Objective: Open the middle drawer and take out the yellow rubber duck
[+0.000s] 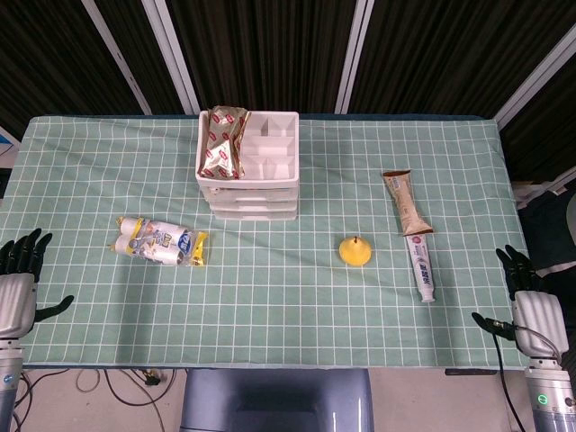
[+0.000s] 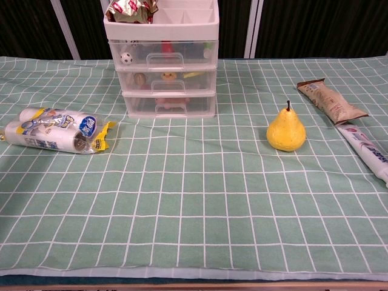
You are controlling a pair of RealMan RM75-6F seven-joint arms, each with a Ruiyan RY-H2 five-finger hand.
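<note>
The head view shows both hands low at the near edge of the surface (image 1: 108, 297): the left hand (image 1: 20, 279) at 8 o'clock and the right hand (image 1: 531, 301) at 4 o'clock. Each is released, fingers apart, grasping nothing. The chest view shows no hand.

The drawer unit (image 2: 161, 60) stands at 12 o'clock, and only the chest view shows its fronts. All three drawers look closed. Behind the clear front of the middle drawer (image 2: 167, 79) sits a yellowish shape, perhaps the duck (image 2: 168, 76), but it is too blurred to be sure. Only the head view shows the whole open top tray, with a snack bag (image 1: 224, 141) in its left part.

A pear (image 2: 286, 131) stands upright at 3 o'clock from the unit, well apart from it. Further right lie a wrapped bar (image 2: 330, 100) and a toothpaste tube (image 2: 366, 147), end to end. At 9 o'clock lies a pack of rolls (image 2: 56, 130).
</note>
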